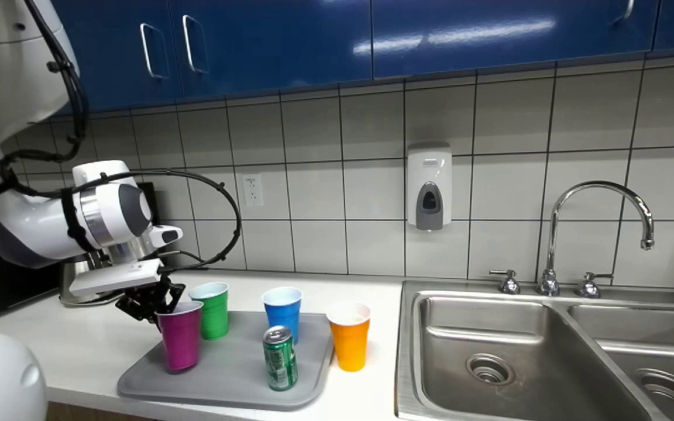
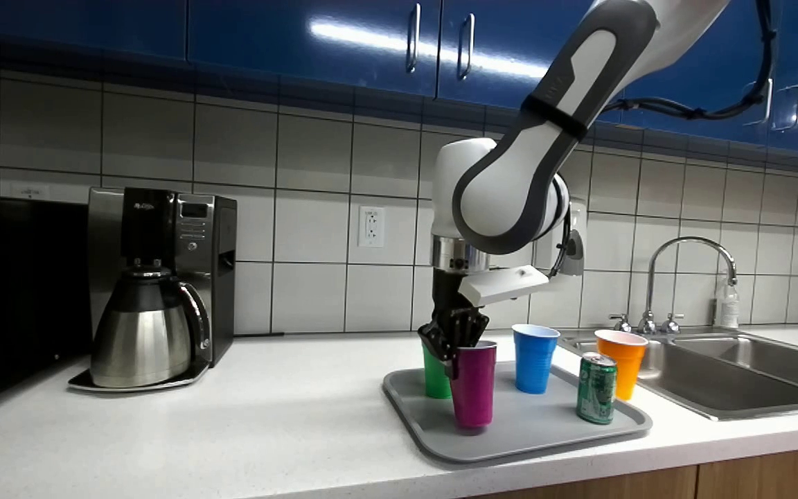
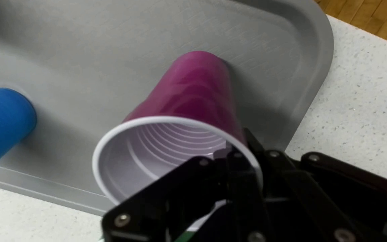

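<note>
On the white countertop (image 2: 288, 416) we see a gray cafeteria tray (image 2: 537, 416), and above it the black gripper (image 3: 240, 145) pinches one wall of a magenta plastic cup (image 2: 474, 391), one jaw inside and one jaw outside. The cup is roughly upright near the tray's left front corner in both exterior views; we cannot tell whether its base touches. We judge it light, a little slick and thin enough to dent, so we favor gentle pressure right at the stiffer white rim (image 3: 166, 118).
</note>
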